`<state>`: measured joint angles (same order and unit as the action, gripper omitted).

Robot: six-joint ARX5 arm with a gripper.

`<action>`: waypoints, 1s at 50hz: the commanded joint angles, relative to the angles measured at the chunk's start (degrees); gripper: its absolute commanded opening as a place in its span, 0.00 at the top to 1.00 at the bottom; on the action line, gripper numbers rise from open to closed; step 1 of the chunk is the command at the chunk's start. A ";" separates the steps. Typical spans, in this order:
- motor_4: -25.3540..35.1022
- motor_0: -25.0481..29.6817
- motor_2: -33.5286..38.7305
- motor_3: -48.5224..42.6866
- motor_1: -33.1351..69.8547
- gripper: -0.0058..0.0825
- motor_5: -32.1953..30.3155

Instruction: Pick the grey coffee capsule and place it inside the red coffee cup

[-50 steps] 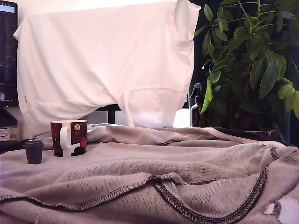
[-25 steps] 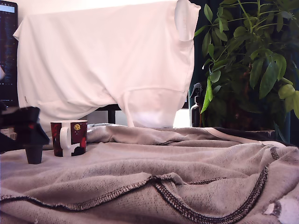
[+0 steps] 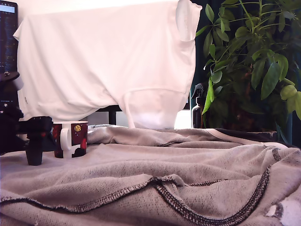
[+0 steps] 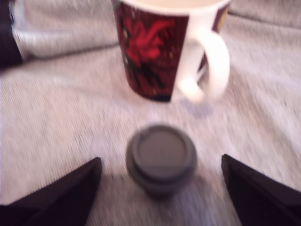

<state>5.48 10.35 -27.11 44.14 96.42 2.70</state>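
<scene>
**A:** How did the pincer stand?

**B:** The gripper [image 4: 161, 188] was spread wide, its two dark fingers [image 4: 61, 200] well out to either side of the grey coffee capsule [image 4: 161, 157], touching nothing and holding nothing. There was bare cloth in both gaps.

**A:** And the capsule itself?

**B:** It stood upright on the grey cloth [image 3: 188, 179], a small round tapered pod with a wider flanged top, matt and dark. In the exterior view it sat at the far left, mostly hidden by the gripper [image 3: 34, 141].

**A:** What lay past it?

**B:** The red coffee cup [image 4: 164, 47], just beyond and apart from the capsule: glossy ceramic, dark red with red and black patterns, a white handle and a pale rim. In the exterior view a yellow dot showed on it.

**A:** Room to move?

**B:** To the exterior view's right the cloth ran open and rumpled, a knit with a dark stitched hem. Behind hung a white T-shirt, with a spray bottle [image 3: 197, 108] and a leafy plant [image 3: 254, 61] at the far right.

**A:** Any writing?

**B:** None I could read.
</scene>
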 commanded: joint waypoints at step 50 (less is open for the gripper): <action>-3.37 -0.04 -4.11 8.44 -7.37 0.87 2.32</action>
<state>1.61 10.09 -30.11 52.27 88.29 4.05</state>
